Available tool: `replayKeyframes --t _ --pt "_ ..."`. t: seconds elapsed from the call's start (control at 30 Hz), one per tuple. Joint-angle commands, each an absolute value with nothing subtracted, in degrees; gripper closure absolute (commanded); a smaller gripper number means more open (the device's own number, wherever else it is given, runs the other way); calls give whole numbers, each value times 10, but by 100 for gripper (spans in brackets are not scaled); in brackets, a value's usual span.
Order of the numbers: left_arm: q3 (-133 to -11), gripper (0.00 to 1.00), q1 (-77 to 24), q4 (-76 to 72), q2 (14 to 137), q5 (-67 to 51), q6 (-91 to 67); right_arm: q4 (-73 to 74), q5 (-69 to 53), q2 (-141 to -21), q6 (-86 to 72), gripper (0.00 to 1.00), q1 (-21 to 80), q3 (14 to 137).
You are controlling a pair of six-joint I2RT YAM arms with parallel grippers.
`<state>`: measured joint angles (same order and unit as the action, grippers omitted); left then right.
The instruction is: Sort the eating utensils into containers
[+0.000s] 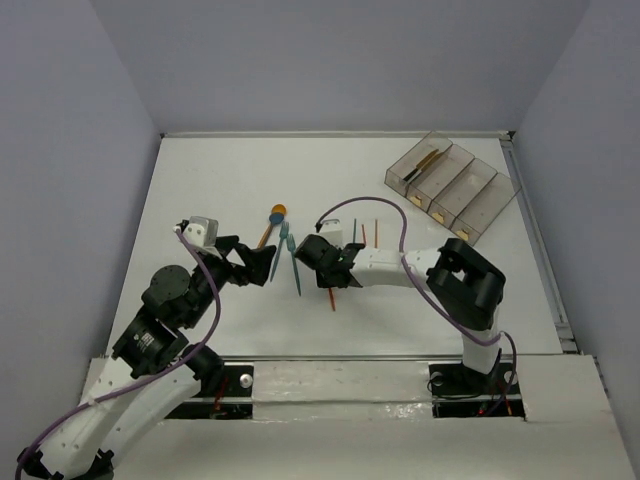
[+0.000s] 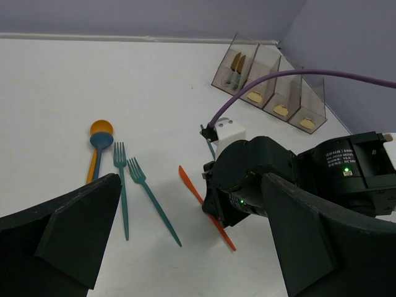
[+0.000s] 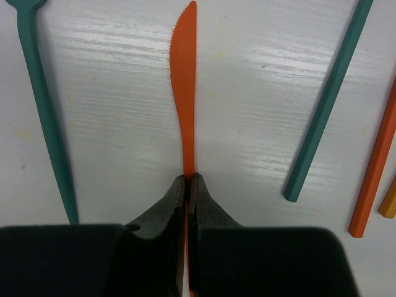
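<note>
My right gripper [image 3: 187, 179] is shut on the handle of an orange knife [image 3: 184, 74] that lies on the white table; it also shows in the top view [image 1: 325, 262]. My left gripper [image 1: 264, 263] is open and empty, just left of two teal forks [image 1: 292, 262]. In the left wrist view its dark fingers [image 2: 74, 235] frame the forks [image 2: 151, 198], the knife [image 2: 190, 184] and the right gripper [image 2: 213, 207]. An orange spoon [image 2: 100, 129] and a blue spoon [image 2: 101, 141] lie beyond the forks. The four joined clear bins [image 1: 450, 185] stand at the far right.
The leftmost bin holds yellow-and-black knives [image 2: 235, 65]. A teal chopstick [image 3: 328, 99] and an orange chopstick [image 3: 377, 167] lie right of the held knife, and a fork handle [image 3: 43, 111] lies left of it. The purple cable [image 1: 375, 205] arcs over the right arm.
</note>
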<state>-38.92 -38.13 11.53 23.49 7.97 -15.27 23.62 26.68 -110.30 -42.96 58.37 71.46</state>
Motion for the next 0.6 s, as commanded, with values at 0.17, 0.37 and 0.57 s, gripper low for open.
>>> replayKeyframes --t 0.17,0.37,0.57 --pt "-387 1 -377 91 245 69 -143 232 317 -1109 -415 100 568 758" --pt "-386 1 -377 92 251 69 -142 118 281 -978 -361 100 477 726" --pt "-388 1 -377 93 263 60 -133 55 226 -944 -316 100 294 771"
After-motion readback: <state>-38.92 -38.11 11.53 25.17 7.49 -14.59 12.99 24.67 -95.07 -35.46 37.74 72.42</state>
